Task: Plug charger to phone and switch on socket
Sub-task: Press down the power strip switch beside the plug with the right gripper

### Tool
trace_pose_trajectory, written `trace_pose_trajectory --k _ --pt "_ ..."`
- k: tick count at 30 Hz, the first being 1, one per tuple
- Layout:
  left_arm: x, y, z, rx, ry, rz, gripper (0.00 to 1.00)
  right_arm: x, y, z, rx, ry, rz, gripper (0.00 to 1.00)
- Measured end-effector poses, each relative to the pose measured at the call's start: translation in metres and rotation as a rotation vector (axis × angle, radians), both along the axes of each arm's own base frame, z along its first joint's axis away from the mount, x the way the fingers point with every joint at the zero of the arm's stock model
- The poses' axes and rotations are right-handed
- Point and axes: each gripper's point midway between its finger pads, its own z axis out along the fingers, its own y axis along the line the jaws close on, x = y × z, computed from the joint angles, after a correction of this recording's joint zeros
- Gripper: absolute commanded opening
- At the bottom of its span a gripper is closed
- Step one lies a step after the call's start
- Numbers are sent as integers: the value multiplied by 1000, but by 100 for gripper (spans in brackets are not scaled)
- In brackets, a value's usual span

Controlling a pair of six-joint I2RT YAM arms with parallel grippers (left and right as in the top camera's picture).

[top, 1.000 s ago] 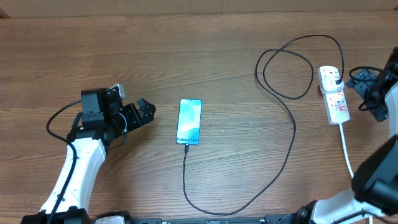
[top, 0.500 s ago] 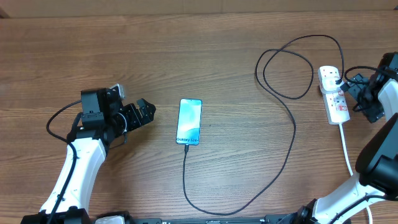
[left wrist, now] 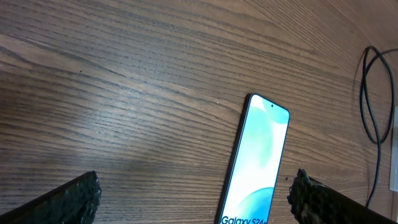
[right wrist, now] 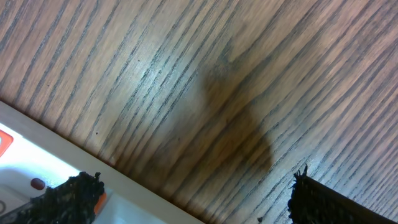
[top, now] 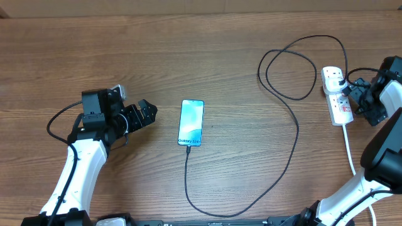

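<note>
The charger (top: 186,172) looks seated in the phone (top: 191,122) at frame centre, its far end in the power strip (top: 340,107) at right. Left gripper (top: 149,113) and right gripper (top: 355,94) are spread, empty; switching the strip on is left.

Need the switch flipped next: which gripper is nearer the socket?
Right. The right gripper hovers open at the socket's right edge; the left gripper sits far across the table, open, just left of the phone.
</note>
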Motion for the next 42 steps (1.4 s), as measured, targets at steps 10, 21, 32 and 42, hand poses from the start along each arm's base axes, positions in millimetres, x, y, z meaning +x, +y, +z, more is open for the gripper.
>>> trace_pose_trajectory --k 10,21,32,42 --pt "0 0 0 0 0 0 100 -1 7 0 48 -6 -3 100" --pt "0 0 0 0 0 0 100 -2 11 -1 85 -10 -10 100" --pt "0 0 0 0 0 0 100 -5 21 0 127 3 24 100" --pt "0 0 0 0 0 0 100 -8 30 -2 158 18 58 100"
